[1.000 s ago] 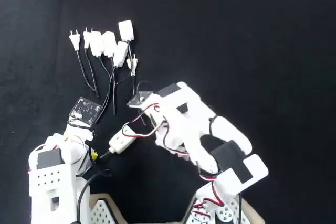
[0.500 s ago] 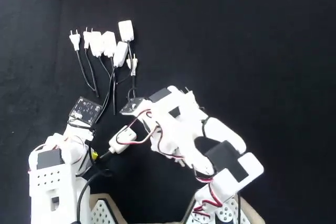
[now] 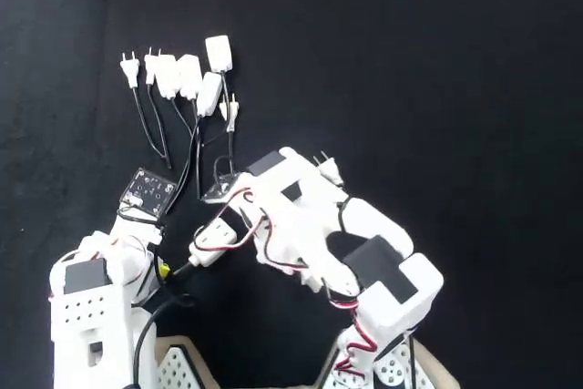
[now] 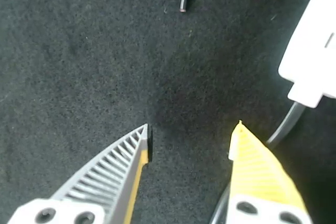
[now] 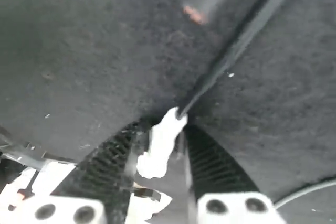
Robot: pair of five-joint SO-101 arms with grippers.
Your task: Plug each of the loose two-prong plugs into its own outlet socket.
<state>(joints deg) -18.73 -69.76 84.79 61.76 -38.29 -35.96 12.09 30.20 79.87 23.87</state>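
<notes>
Your right gripper (image 5: 164, 129) is holding its fingers part open around a white two-prong plug (image 5: 157, 150). The plug's black cord (image 5: 241, 40) is running away from it over the black table cloth (image 5: 79, 51). In the high view, another plug (image 3: 329, 170) is showing at the far side of your right arm (image 3: 310, 216), with its prongs aimed toward the table's far side.

Your left gripper (image 4: 192, 127) is holding its grey finger (image 4: 115, 166) and yellow finger (image 4: 257, 166) apart, with bare cloth between them. A white outlet socket (image 4: 315, 45) is lying just beside the yellow finger. From above, this socket (image 3: 211, 243) is sitting between your left arm (image 3: 91, 289) and the right arm. The other plugs and sockets (image 3: 187, 75) are lying bunched at the far left, well apart from both grippers.
</notes>
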